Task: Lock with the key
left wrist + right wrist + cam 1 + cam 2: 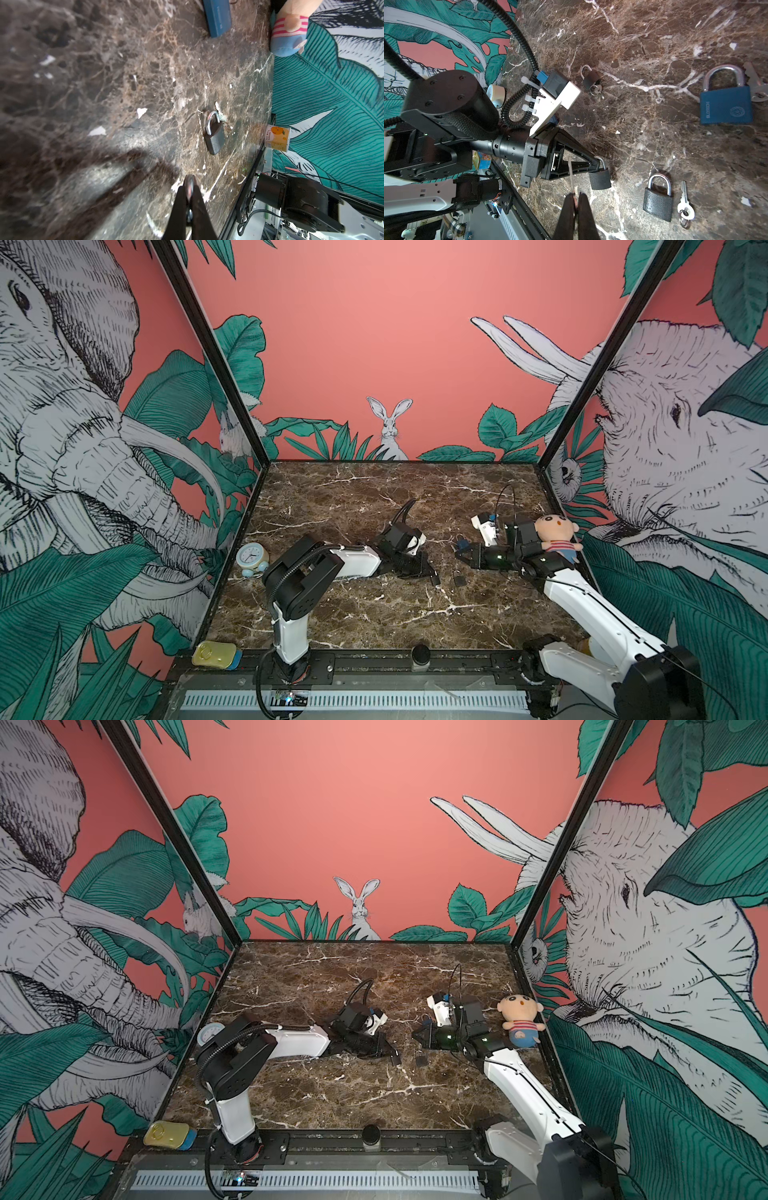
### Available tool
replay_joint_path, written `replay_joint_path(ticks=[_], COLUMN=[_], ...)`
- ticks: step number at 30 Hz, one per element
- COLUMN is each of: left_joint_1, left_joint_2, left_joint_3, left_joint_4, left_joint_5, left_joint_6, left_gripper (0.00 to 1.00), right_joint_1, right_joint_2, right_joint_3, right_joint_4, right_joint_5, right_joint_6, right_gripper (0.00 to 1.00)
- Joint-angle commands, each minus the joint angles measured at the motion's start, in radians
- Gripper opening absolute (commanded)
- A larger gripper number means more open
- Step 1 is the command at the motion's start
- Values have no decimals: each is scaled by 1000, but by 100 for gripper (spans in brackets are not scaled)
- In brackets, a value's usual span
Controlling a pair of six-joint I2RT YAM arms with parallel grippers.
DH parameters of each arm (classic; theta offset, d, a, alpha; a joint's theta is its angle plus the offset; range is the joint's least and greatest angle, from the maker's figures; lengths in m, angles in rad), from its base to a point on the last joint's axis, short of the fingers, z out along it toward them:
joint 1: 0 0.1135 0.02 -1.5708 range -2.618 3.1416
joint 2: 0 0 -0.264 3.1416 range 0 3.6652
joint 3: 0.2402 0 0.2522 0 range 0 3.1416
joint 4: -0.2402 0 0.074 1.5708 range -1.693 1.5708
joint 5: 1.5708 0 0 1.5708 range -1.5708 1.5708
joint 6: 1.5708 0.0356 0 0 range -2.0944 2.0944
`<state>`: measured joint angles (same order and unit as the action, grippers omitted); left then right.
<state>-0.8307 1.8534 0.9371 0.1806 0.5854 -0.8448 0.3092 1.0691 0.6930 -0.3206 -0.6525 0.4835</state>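
The left gripper point(597, 164) is clenched on the shackle of a small black padlock point(599, 179), whose body hangs below the fingertips near the middle of the marble tabletop point(643, 135). The right gripper point(576, 199) pinches a slim silver key point(571, 176), its blade pointing toward the left gripper, just beside that padlock. A second black padlock point(658, 202) lies nearby with a loose key point(685, 204) beside it, and a blue padlock point(726, 107) farther off.
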Motion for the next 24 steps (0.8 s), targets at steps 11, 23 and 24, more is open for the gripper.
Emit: replay_joint_path(ticks=[11,23,24], left_joint_1=[-5,-6,-6], left_joint_2=[32,23,17], left_joint_3=[63,59,57], left_joint_4=[-76,-90,-94], left_joint_5=[59,23,24], left_joint_6=[34,35,34], left_gripper=[1,29,30], right_joint_1=[-10,-9,-9], right_joint_2=[41,40,37], right_joint_3=[36,34,36], right_joint_4=[59,51,45], right_joint_5=[-26,-5,2], right_joint_6=[-8,-2,-6], right_gripper=[0,0,0])
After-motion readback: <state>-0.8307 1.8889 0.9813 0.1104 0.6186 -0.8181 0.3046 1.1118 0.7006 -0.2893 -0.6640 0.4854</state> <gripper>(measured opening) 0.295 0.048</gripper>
